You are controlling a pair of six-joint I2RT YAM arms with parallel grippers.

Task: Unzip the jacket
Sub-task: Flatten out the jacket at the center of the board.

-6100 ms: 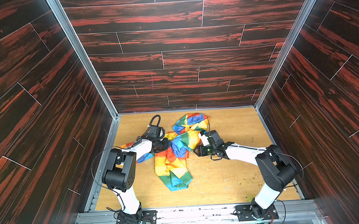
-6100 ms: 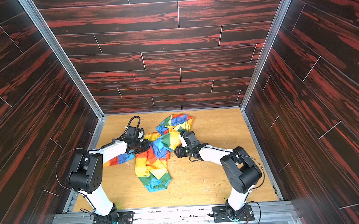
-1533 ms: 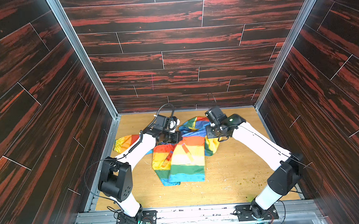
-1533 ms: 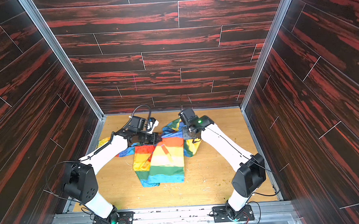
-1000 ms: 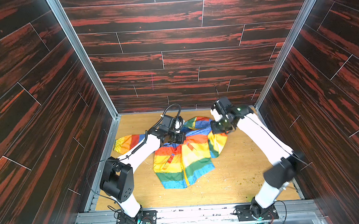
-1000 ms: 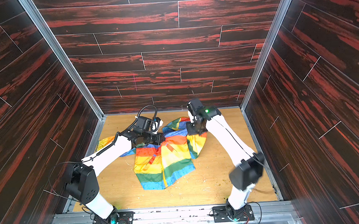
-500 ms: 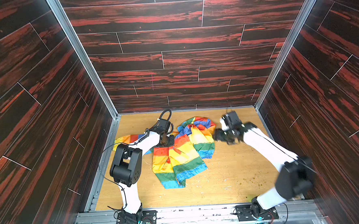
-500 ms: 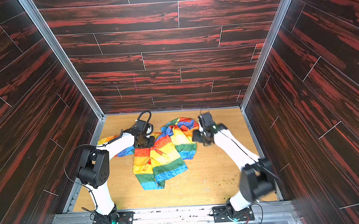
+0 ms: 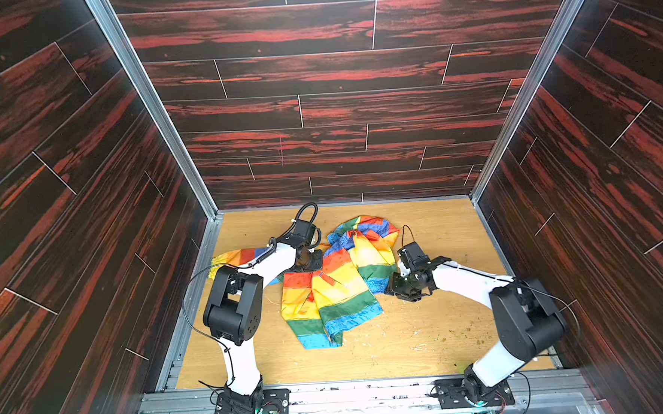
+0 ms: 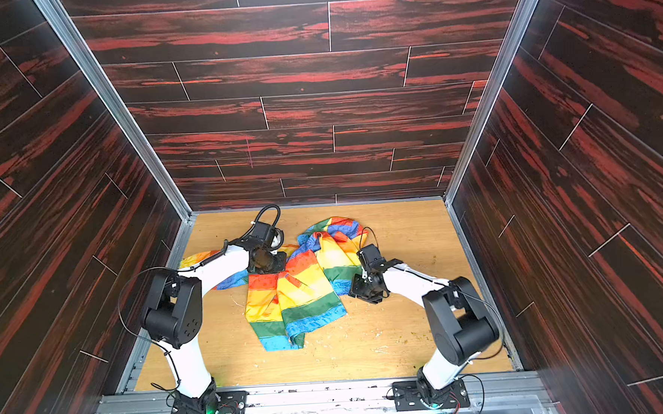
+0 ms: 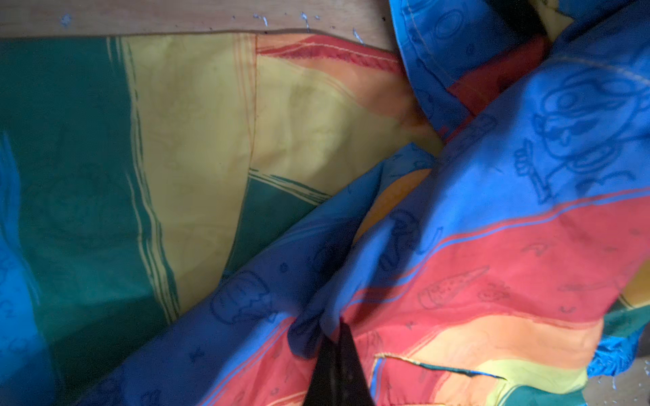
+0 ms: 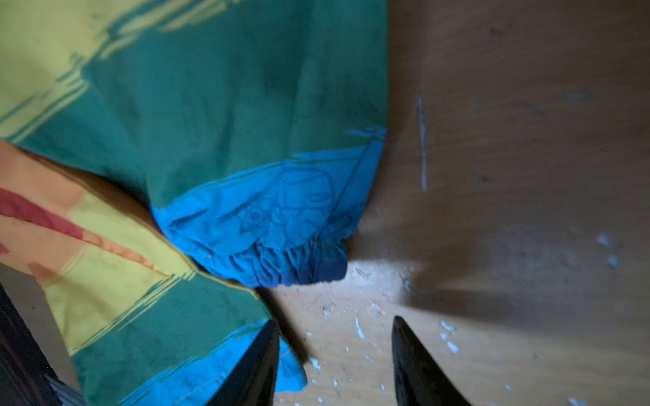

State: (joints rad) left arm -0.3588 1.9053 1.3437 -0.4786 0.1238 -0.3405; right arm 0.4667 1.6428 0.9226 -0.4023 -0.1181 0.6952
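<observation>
Top views first: in both top views the jacket lies rumpled in the middle of the desk. What looks like its hood is toward the top of the frame and its hem toward the bottom. The left fingers are down on its upper-left corner. The right fingers sit low, just beside its right edge.

Over to the left wrist: the left fingers are pressed together on a pinched fold of blue cloth. A pocket slit shows close by. We can't spot the zipper anywhere.

Right wrist now: the right fingers stand well apart and hold nothing, above bare desk, with one tip right by the blue hem. A gathered cuff lies just ahead, and white flecks dot the wood.

We'd call this step spreading the front to expose the zipper. To do it well, the left pinch should anchor the top. The right should take the hem and draw it away gently, so the front flattens without the whole garment dragging along.

In the way are a folded-over panel and the sleeve, draped across the front where the zipper probably hides. Cloth this thin will likely bunch rather than slide.
</observation>
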